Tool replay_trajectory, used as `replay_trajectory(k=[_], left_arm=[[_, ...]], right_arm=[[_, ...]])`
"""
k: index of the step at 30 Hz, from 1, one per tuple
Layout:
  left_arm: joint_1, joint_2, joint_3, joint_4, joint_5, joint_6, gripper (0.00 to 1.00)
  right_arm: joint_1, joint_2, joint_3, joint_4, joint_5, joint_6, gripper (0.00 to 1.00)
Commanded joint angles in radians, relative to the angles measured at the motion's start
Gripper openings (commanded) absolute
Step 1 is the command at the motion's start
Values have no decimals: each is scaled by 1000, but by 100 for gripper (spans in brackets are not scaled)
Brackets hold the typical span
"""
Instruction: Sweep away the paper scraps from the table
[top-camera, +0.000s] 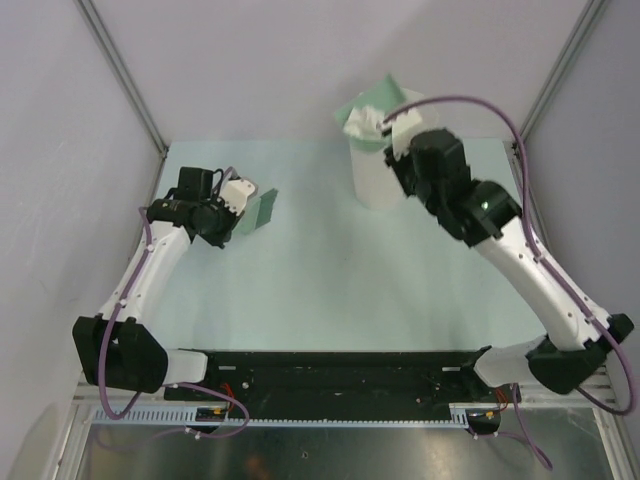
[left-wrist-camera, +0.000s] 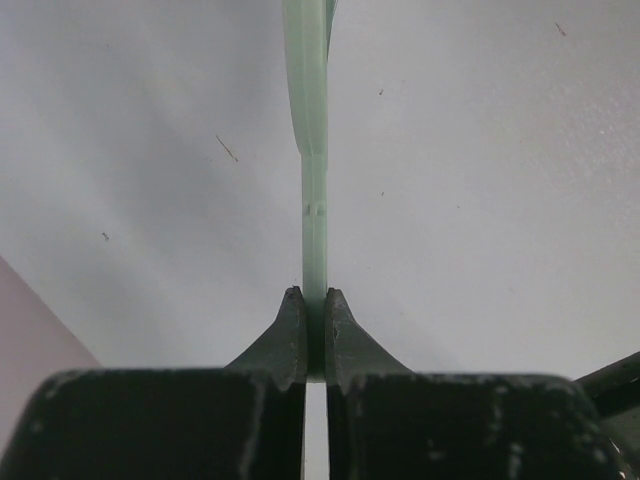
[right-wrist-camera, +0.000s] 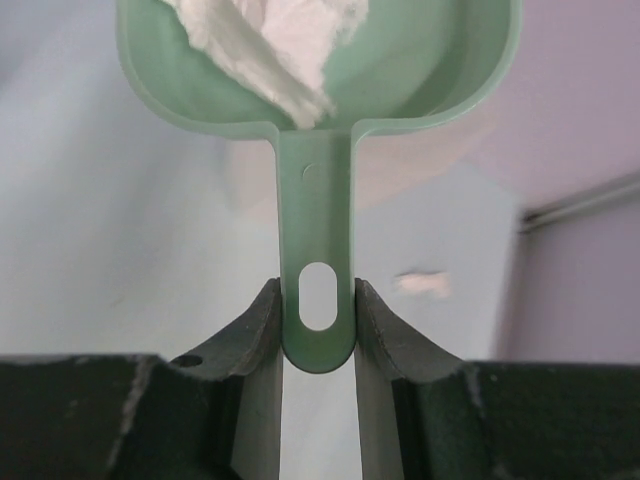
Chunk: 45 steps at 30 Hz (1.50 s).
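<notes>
In the top external view, the pale mint-green table (top-camera: 330, 290) is seen between grey walls. The right gripper (top-camera: 393, 125) is raised at the far right, and a small green dustpan (top-camera: 378, 97) is held out from it above a tall white bin (top-camera: 378, 182). White paper scraps (top-camera: 358, 127) are seen in the pan, over the mouth of the bin. On the far left, the left gripper (top-camera: 245, 200) is held low over the table, and a small green brush (top-camera: 263, 208) is gripped in it, well apart from the bin.

In the left wrist view, the left gripper (left-wrist-camera: 315, 302) is seen fully closed, its jaws pressed onto the thin green brush handle, which is viewed edge-on and runs straight away from the camera. The table (left-wrist-camera: 480, 200) is seen beneath it, marked only by a few dark specks.

In the right wrist view, the right gripper (right-wrist-camera: 318, 312) is seen partly closed, with the slotted end of the dustpan's handle (right-wrist-camera: 318, 215) clamped between its jaws. The dustpan (right-wrist-camera: 440, 70) is held out ahead, and crumpled paper scraps (right-wrist-camera: 270, 40) are piled inside it against the near wall. The bin (right-wrist-camera: 425, 165) is seen blurred below the pan. One small white patch (right-wrist-camera: 424, 284) is seen on the table (right-wrist-camera: 120, 250) near the right wall; it is too blurred to be identified with certainty.
</notes>
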Motion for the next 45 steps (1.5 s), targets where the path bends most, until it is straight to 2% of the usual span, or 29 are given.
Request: replay_trajectory(k=[1, 4, 5, 7, 9, 10, 11, 12, 14, 17, 18, 21, 24, 25, 27, 29, 31, 32, 34, 35, 37, 38, 40, 41, 45], left_arm=[[3, -32, 22, 12, 23, -10, 0], [3, -55, 4, 12, 11, 4, 0], [3, -59, -6, 11, 9, 10, 0], [4, -62, -9, 12, 3, 13, 0], [3, -59, -10, 12, 5, 15, 0], [3, -56, -9, 12, 8, 15, 0], [3, -49, -4, 12, 12, 13, 0], [3, -47, -1, 12, 14, 12, 0], [3, -39, 7, 12, 25, 12, 0], [1, -29, 11, 11, 32, 13, 0], [1, -29, 13, 12, 32, 15, 0], [0, -27, 10, 11, 34, 18, 0], [-8, -29, 5, 11, 23, 24, 0], [-11, -29, 4, 11, 22, 26, 0], [-15, -30, 2, 11, 22, 27, 0], [-22, -30, 8, 11, 28, 24, 0], [-52, -27, 14, 9, 29, 12, 0], [-98, -24, 26, 8, 25, 10, 0], [-162, -24, 37, 5, -15, 9, 0], [-240, -25, 52, 2, -29, 7, 0], [-320, -22, 85, -9, -40, 10, 0], [-401, -18, 98, -14, -37, 10, 0], [-484, 22, 153, -23, -43, 0, 0], [-571, 46, 180, -24, -62, -5, 0], [-765, 265, 365, -21, -149, -10, 0]], right_arm=[[-116, 175, 235, -39, 177, -296, 0], [-138, 243, 325, -13, 285, -445, 0], [-133, 264, 327, 36, 352, -575, 0], [-129, 269, 277, 120, 412, -721, 0], [-130, 254, 196, 333, 528, -1024, 0], [-130, 243, 68, 420, 556, -1144, 0], [-130, 225, 9, 666, 576, -1377, 0], [-127, 206, -39, 782, 570, -1451, 0], [-118, 203, -63, 881, 557, -1530, 0], [-136, 208, -91, 903, 543, -1636, 0], [-144, 205, -113, 932, 537, -1716, 0], [-155, 202, -162, 1033, 506, -1813, 0], [-153, 177, -240, 1104, 411, -1947, 0], [-155, 145, -266, 1110, 323, -1973, 0], [-156, 140, -277, 1118, 280, -1970, 0], [-165, 168, -258, 1193, 308, -1943, 0], [-169, 179, -172, 1176, 361, -1824, 0], [-170, 176, -137, 1143, 375, -1642, 0], [-181, 157, -33, 1007, 394, -1451, 0], [-185, 128, -5, 960, 391, -1251, 0], [-214, 85, 45, 801, 345, -1077, 0], [-234, 47, 58, 758, 328, -924, 0], [-315, 18, 95, 624, 271, -764, 0], [-345, 1, 95, 592, 247, -643, 0], [-469, -67, 31, 552, 182, -478, 0]])
